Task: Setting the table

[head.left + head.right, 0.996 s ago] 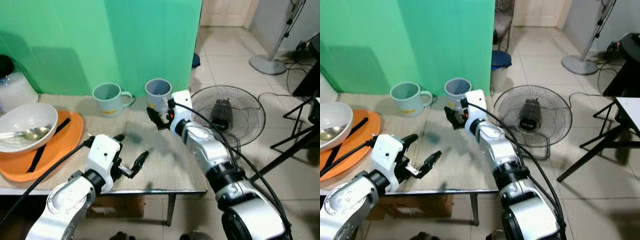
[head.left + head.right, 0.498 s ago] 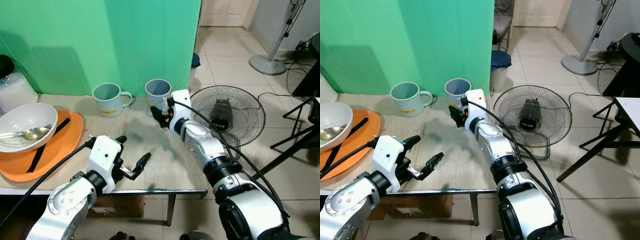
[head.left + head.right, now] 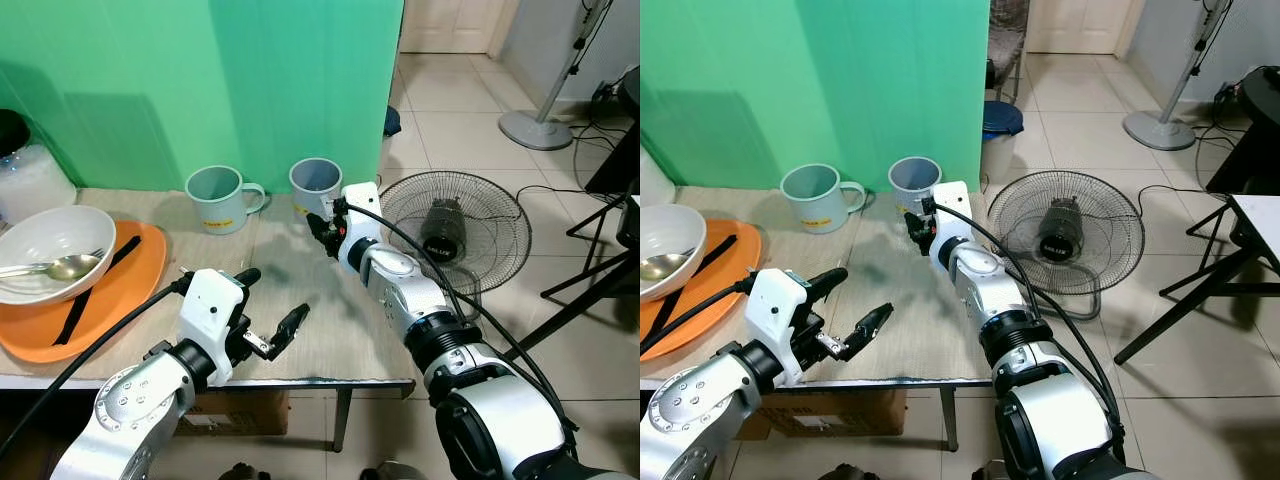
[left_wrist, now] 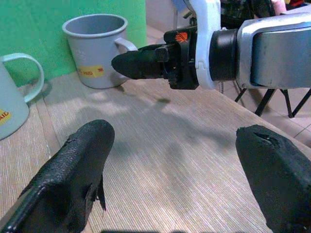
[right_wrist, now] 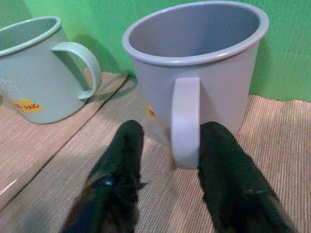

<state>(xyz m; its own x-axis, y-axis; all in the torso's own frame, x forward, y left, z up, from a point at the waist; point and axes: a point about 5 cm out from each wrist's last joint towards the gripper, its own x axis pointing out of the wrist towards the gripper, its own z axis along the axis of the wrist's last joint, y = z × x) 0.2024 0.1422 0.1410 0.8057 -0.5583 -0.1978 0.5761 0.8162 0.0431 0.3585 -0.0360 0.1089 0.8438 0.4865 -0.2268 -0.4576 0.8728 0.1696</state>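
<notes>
A grey mug (image 3: 316, 185) stands at the back of the wooden table (image 3: 330, 330), its handle (image 5: 184, 121) turned toward my right gripper (image 3: 323, 230). That gripper is open, one black finger (image 5: 124, 160) on each side of the handle, apart from it. A pale green mug (image 3: 218, 198) stands to its left. On the far left, an orange tray (image 3: 120, 285) carries a white bowl (image 3: 50, 240) with a spoon (image 3: 60, 266), and black chopsticks (image 3: 95, 290) beside the bowl. My left gripper (image 3: 272, 298) hovers open over the table's front, holding nothing.
A green backdrop (image 3: 200, 80) rises right behind the mugs. A floor fan (image 3: 455, 225) sits just past the table's right edge. A clear jar with a black lid (image 3: 25, 175) stands at the back left. Another fan's base (image 3: 540, 128) is farther off on the tiled floor.
My right gripper has stayed at the grey mug, and its fingers now straddle the handle. My left gripper has drifted slightly to the right, still open.
</notes>
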